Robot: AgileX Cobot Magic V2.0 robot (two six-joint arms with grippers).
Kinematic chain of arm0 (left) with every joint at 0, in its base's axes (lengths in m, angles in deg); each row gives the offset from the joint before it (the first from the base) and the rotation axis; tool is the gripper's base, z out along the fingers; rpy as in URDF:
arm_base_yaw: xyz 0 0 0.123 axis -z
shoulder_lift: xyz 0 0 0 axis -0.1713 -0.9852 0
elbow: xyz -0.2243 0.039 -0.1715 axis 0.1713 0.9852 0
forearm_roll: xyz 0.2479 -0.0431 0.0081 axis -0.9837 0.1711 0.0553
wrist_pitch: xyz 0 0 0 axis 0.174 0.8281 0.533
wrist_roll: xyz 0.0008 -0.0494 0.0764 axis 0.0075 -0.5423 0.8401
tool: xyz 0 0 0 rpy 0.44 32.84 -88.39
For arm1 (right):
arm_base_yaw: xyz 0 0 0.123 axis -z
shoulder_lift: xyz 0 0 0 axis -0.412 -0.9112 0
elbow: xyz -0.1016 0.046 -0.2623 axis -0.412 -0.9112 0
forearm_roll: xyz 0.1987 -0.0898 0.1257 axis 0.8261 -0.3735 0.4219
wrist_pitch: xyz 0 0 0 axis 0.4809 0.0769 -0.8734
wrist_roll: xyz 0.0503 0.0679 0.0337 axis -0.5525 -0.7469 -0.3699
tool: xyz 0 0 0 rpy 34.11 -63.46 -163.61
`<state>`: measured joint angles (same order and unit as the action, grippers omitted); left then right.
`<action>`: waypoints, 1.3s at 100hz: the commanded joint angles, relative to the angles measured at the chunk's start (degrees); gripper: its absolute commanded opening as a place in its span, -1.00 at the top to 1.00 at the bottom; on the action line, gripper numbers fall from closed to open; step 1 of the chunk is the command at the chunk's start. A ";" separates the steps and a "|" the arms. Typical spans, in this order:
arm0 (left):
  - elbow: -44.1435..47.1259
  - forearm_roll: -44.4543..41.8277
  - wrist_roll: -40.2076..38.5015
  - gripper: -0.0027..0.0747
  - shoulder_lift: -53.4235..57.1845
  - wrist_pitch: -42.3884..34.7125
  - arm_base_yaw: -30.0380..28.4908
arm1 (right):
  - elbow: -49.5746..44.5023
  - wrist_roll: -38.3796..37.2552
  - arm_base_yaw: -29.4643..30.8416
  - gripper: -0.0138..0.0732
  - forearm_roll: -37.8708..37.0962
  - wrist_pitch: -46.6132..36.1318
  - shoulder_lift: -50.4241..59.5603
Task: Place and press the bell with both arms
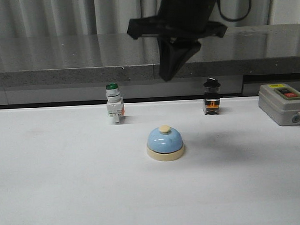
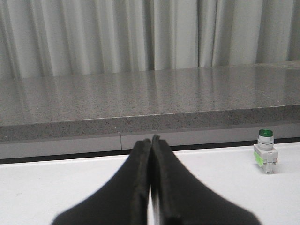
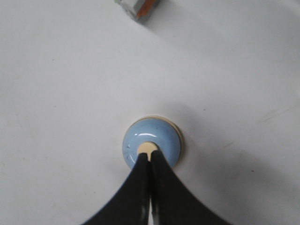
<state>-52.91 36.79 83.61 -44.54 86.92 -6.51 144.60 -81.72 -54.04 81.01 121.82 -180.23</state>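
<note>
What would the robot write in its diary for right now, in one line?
bell: upright on table | right gripper: shut, above bell button | left gripper: shut, away

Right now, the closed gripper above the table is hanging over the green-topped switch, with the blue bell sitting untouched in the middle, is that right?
Not quite. The closed right gripper hangs over the blue bell, not the green-topped switch. The right wrist view shows it best: the shut fingertips line up over the bell's cream button. In the front view the bell does sit mid-table with a clear gap beneath the gripper.

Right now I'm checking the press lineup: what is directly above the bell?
The right gripper, shut, hangs above the bell, clear of its cream button. In the wrist view its fingertips cover part of the button.
</note>
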 commanded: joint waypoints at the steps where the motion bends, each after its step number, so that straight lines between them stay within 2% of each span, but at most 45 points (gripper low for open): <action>1: 2.41 -0.08 -0.56 0.98 1.68 -4.69 0.31 | 1.12 0.04 0.72 0.82 -2.49 -1.39 6.30; 29: 2.41 -0.08 -0.56 0.98 1.68 -4.69 0.31 | -8.97 -0.30 8.34 0.82 -3.05 -6.36 19.15; 61: 2.41 -0.08 -0.56 0.98 1.68 -4.69 0.31 | -28.07 -0.30 22.17 0.82 -3.05 -16.05 39.38; 70: 2.41 -0.08 -0.56 0.98 1.68 -4.69 0.31 | -34.43 -0.30 25.01 0.82 -3.05 -21.11 46.45; 90: 2.41 -0.08 -0.56 0.98 1.68 -4.69 0.31 | -45.74 -0.30 26.39 0.82 -3.05 -28.73 59.70; 130: 2.41 -0.08 -0.56 0.98 1.68 -4.69 0.31 | -60.80 -0.25 26.39 0.82 -3.25 -31.20 86.04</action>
<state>-52.91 36.79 83.61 -44.54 86.92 -6.51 84.41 -82.18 -27.96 78.05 96.07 -98.69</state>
